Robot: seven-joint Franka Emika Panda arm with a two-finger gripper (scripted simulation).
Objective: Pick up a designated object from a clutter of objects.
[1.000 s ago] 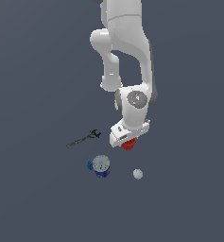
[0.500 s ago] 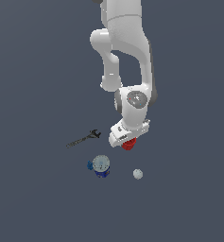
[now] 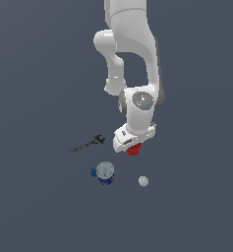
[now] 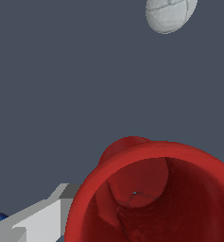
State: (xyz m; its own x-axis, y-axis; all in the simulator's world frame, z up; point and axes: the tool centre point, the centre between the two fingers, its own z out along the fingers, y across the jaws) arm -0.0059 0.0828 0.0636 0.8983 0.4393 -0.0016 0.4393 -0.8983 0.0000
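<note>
Red and bucket-shaped, the small thick-rimmed cup sat on the dark grey floor directly beneath the white arm's gripper, mostly hidden by it in the exterior view. In the wrist view the cup loomed close, mouth toward the camera, with one pale finger just beside its rim; whether the jaws were clamping it could not be told. At seven o'clock of the cup stood the blue object with a pale round top. At nine o'clock lay the dark slender wrench. At five o'clock rested the small white ball, well apart.
</note>
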